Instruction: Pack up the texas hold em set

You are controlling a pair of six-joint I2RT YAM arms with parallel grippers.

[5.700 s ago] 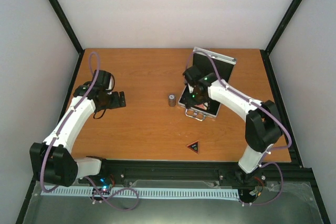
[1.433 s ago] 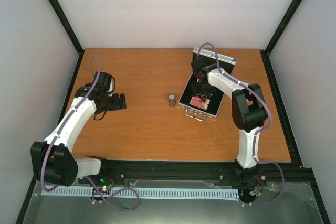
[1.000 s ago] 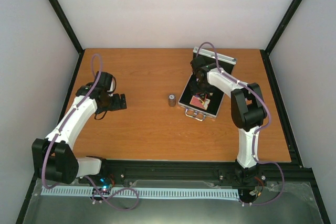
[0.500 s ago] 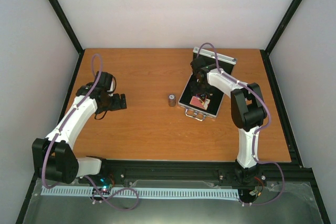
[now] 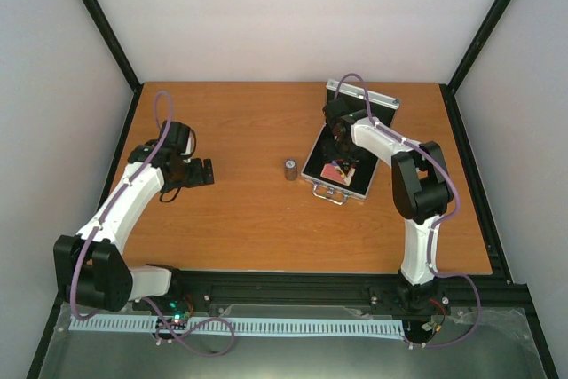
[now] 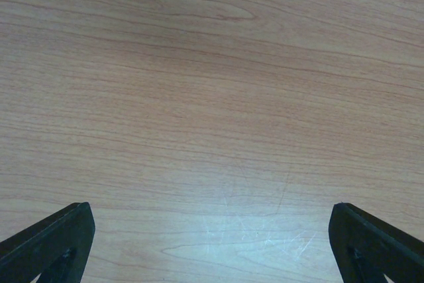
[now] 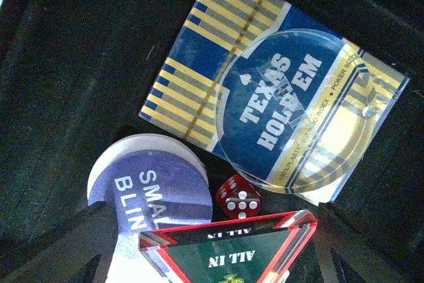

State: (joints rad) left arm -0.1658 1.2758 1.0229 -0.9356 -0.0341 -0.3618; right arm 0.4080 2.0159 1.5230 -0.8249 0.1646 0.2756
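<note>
Found small silver case [image 5: 351,194] lying open on desk [image 5: 240,219], lid raised at its far side.

Logged inside case, on black lining [image 7: 79,44]:
- blue-gold deck [image 7: 192,51], lying flat, printed "TEXAS HOLD EM"
- clear disc [image 7: 291,117] resting on top of that deck and overhanging one edge
- blue chip [image 7: 149,180] just beside deck
- red die [image 7: 238,197] between chip and disc
- red-edged triangle [image 7: 228,250] marked "ALL IN", overlapping chip, close to die

Right claw [image 5: 341,159] poised over case interior. Fingers [image 7: 53,250] spread wide, one at either side of triangle. Cannot tell whether they press on triangle or stand just off it.

Noted dark cylinder [image 5: 290,169] upright on desk, just left of case and apart from it.

Left claw [image 5: 206,172] well left of case, beyond cylinder. Fingers set wide apart over bare wood, nothing between them.
</note>
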